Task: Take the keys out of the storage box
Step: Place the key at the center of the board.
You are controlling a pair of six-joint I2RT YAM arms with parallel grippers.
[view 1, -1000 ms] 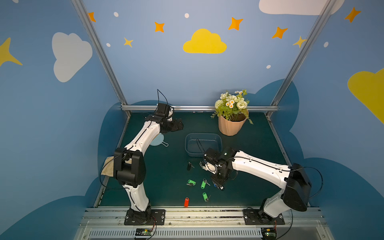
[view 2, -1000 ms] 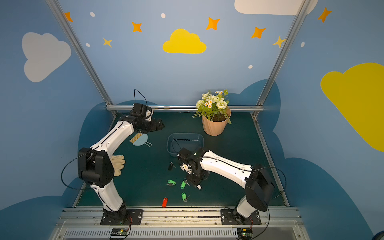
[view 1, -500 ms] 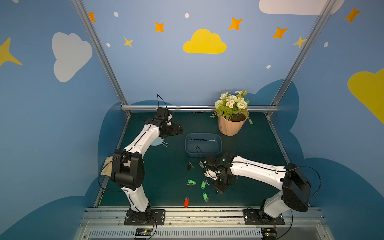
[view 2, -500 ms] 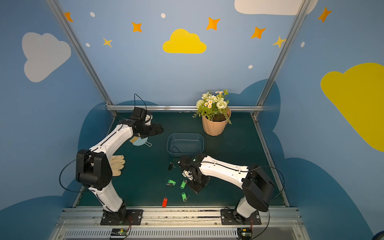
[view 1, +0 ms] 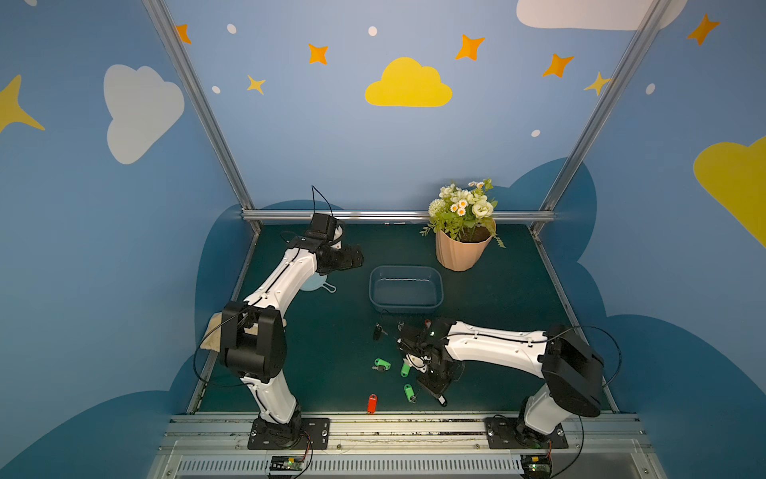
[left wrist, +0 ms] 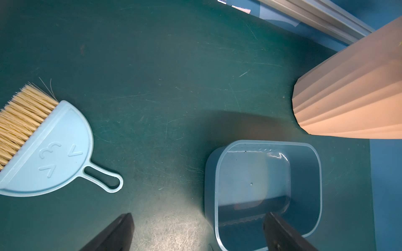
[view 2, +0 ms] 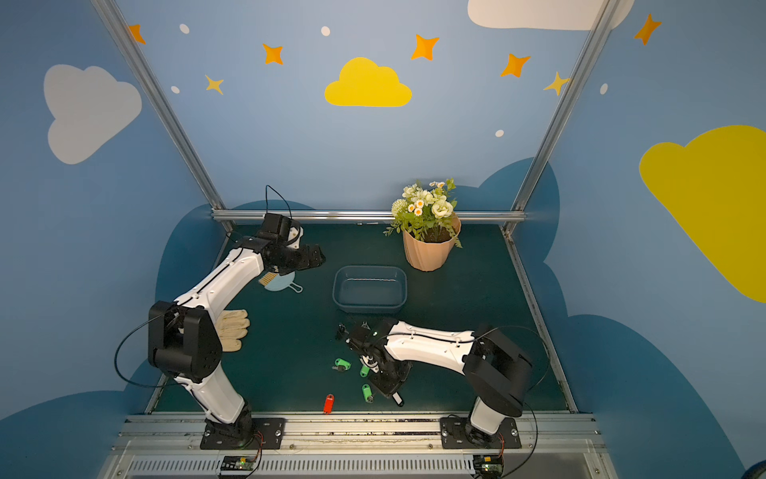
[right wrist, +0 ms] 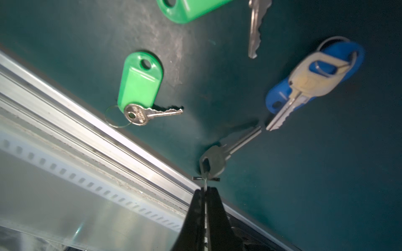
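The blue-grey storage box [view 1: 406, 307] [view 2: 369, 309] [left wrist: 210, 184] stands mid-table, and no key shows inside it. Several keys lie on the mat in front of it: green-tagged ones [view 1: 382, 365] [right wrist: 139, 87], a red-tagged one [view 1: 372, 403], a blue-tagged one [right wrist: 313, 78]. My right gripper [view 1: 434, 387] [right wrist: 205, 189] is low near the front rail. It is shut on the thin white tag of one key [right wrist: 214, 160], which hangs at the mat. My left gripper [view 1: 352, 257] [left wrist: 199, 217] is open and empty by the box's left side, one finger over the box's rim.
A peach flowerpot [view 1: 460, 253] [left wrist: 348, 97] stands behind the box on the right. A light blue dustpan with brush [left wrist: 50, 152] lies at the left, a glove [view 2: 232, 329] beside the left arm. The aluminium front rail [right wrist: 87, 121] runs close to the right gripper.
My right gripper has moved toward the front rail and lowered, carrying the white-tagged key. The left gripper has shifted slightly toward the box, still open.
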